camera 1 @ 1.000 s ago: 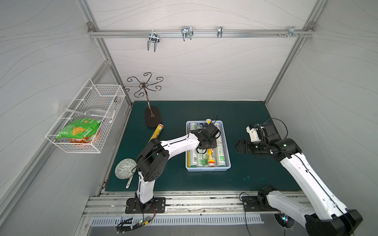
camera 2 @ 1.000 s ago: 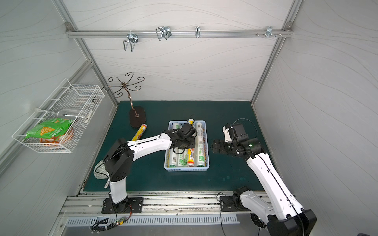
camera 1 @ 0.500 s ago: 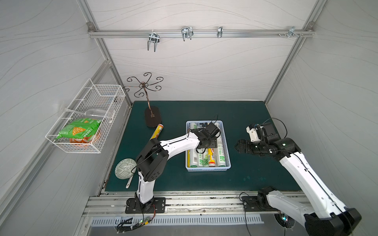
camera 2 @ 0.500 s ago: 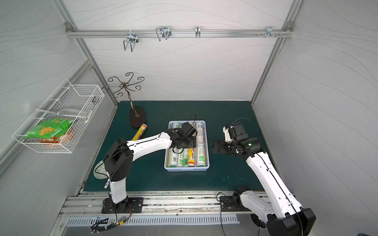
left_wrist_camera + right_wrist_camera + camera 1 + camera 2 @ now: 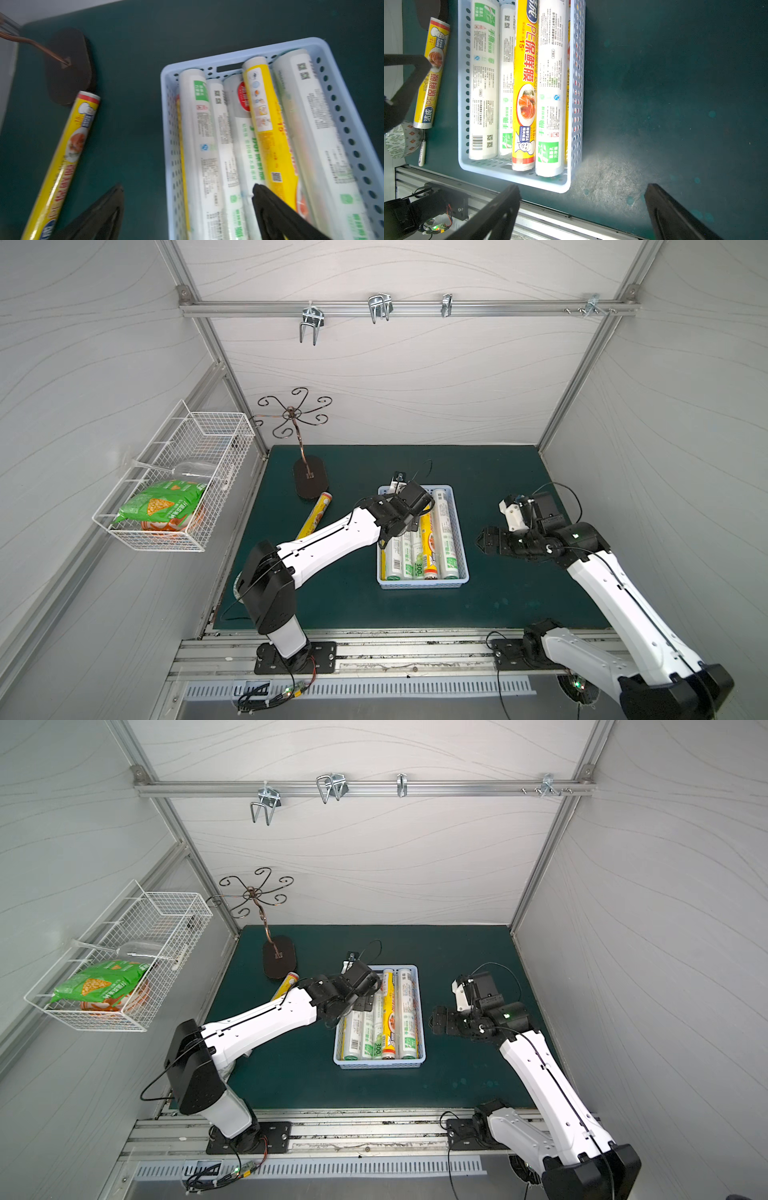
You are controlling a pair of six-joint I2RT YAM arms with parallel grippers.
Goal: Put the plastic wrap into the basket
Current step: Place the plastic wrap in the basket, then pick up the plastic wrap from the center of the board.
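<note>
Release done: our left pincer has just spread over the rolls in the basket, so we reckon only the yellow roll beside it remains.

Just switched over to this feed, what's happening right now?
The left gripper hovers open over the edge of the blue basket, which holds several plastic wrap rolls. One yellow roll lies outside on the green mat, by the stand's base. The right gripper is open beside the basket, holding nothing.
</note>
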